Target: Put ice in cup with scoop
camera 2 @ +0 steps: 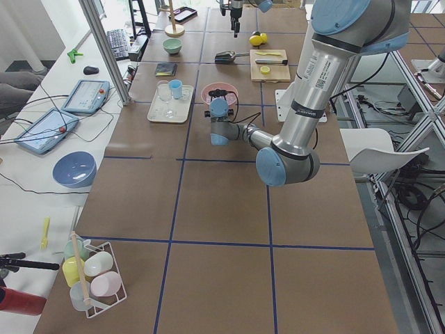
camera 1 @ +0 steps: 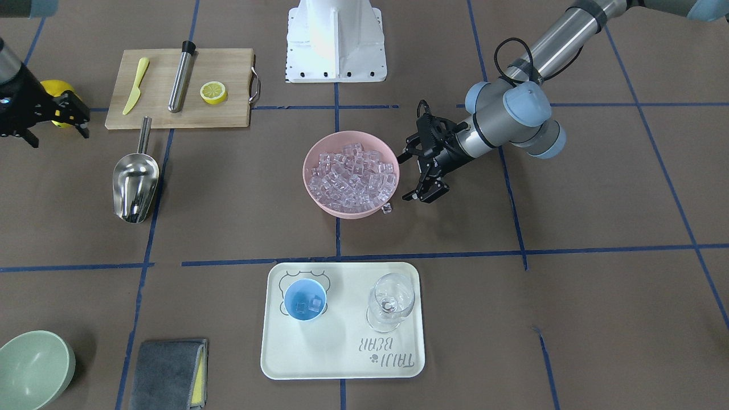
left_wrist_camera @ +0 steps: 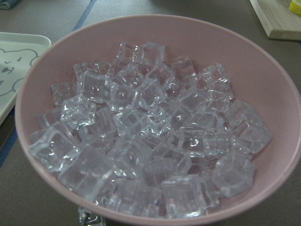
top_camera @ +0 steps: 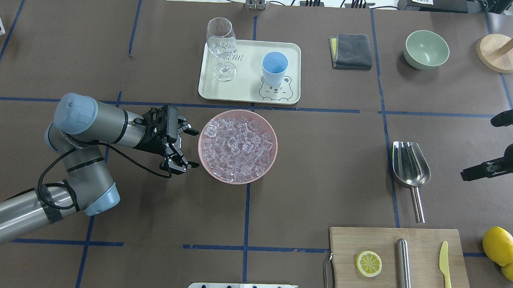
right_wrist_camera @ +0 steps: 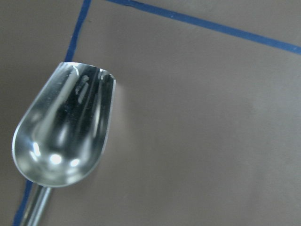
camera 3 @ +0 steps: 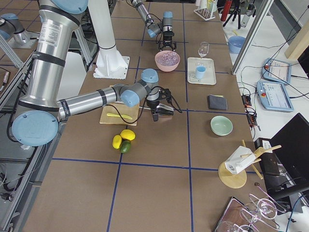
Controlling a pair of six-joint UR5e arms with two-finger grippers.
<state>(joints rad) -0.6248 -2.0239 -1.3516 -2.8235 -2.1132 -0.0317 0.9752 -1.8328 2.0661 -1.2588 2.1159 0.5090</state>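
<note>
The steel scoop lies empty on the table, trough up, handle toward the cutting board; it also fills the right wrist view. My right gripper hovers open just right of the scoop, holding nothing. The ice is piled in a pink bowl at the table's middle, and one cube lies on the table beside the bowl. My left gripper stands open right next to the bowl's rim, empty. The light-blue cup stands upright on the white tray with two cubes inside.
A clear stemmed glass shares the tray. A wooden board holds a lemon half, a steel cylinder and a yellow knife. Whole lemons, a green bowl and a grey cloth lie around.
</note>
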